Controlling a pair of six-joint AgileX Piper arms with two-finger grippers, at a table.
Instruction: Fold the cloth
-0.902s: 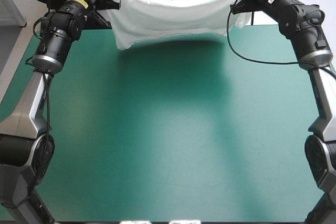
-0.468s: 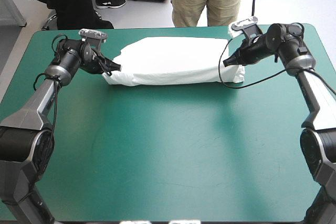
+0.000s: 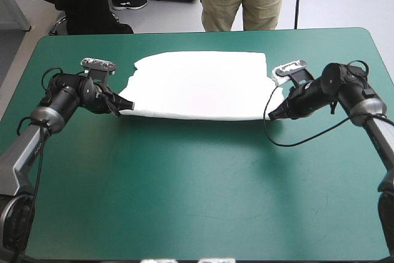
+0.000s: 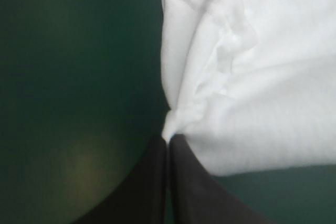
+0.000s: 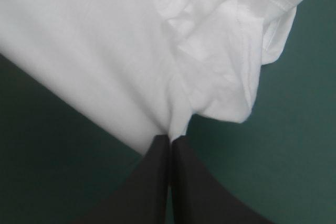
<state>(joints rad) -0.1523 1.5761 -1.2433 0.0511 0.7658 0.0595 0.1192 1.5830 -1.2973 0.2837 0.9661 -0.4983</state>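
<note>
The white T-shirt lies as a wide folded band on the far half of the teal-green surface. Both arms stretch low over the surface, pointing inward at each other. The left claw is clamped on the band's near left corner, the right claw on its near right corner, where a sleeve bunches just beside it.

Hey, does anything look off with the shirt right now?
Nothing much. The T-shirt has its near edge held up, left gripper and right gripper shut on its near corners; its end by the left gripper looks slightly ragged.
</note>
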